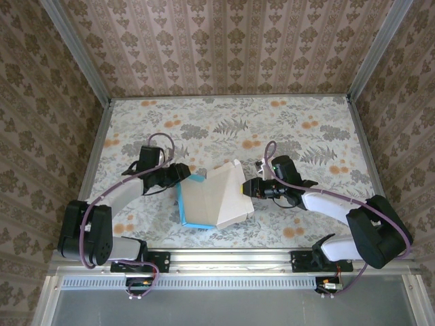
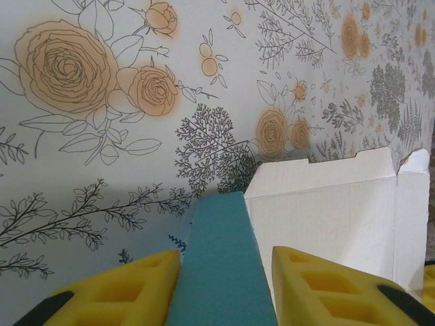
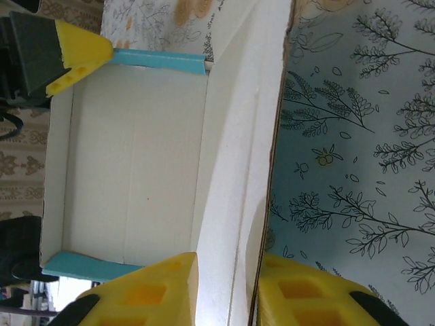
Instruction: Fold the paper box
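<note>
The paper box (image 1: 214, 198) sits mid-table, half formed, white inside with turquoise edges along its left and near sides. My left gripper (image 1: 185, 174) is at its far-left corner. In the left wrist view a turquoise flap (image 2: 221, 272) stands in the gap of the left gripper (image 2: 225, 251), between the yellow pads, beside a white panel (image 2: 326, 204). My right gripper (image 1: 246, 188) is at the box's right side. The right wrist view shows the right gripper (image 3: 228, 257) closing on the raised, bowed white wall (image 3: 238, 170), next to the box floor (image 3: 129, 163).
The floral tablecloth (image 1: 272, 129) covers the table, bounded by patterned walls and metal corner posts (image 1: 75, 47). The rail with the arm bases (image 1: 224, 257) runs along the near edge. Open cloth lies behind the box and to its far right.
</note>
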